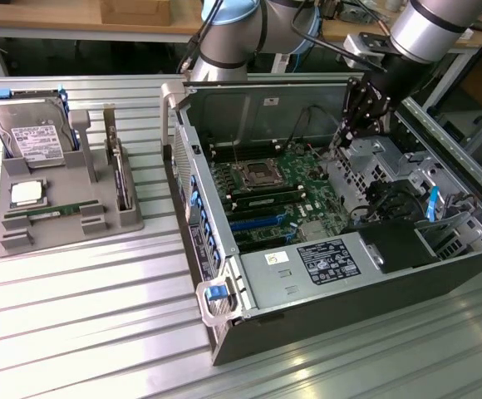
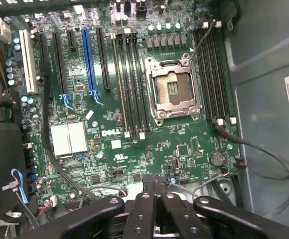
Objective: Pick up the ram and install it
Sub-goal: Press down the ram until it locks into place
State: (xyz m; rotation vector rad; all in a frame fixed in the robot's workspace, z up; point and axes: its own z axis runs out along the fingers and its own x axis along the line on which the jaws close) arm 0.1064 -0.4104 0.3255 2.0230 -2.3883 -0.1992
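Observation:
The ram (image 1: 56, 210) is a thin green stick lying flat in the grey holder tray (image 1: 75, 233) at the exterior view's left, far from the arm. My gripper (image 1: 341, 146) hangs inside the open computer case (image 1: 249, 328), over the motherboard's (image 1: 278, 187) far-right edge in the exterior view. In the wrist view the gripper (image 2: 154, 180) is shut, its two black fingers pressed together with nothing visible between them. Beyond them lie the green motherboard (image 2: 134, 149), the open processor socket (image 2: 172, 87) and black memory slots (image 2: 129, 79) on both sides of it, one group being (image 2: 212, 74).
In the tray a silver hard drive (image 1: 33, 133) stands upright and a square silver processor chip (image 1: 27, 194) lies flat. The case holds a drive cage (image 1: 382, 162), a black power supply (image 1: 328, 262) and loose cables (image 2: 264, 149). The case wall (image 1: 258, 104) rises behind the board.

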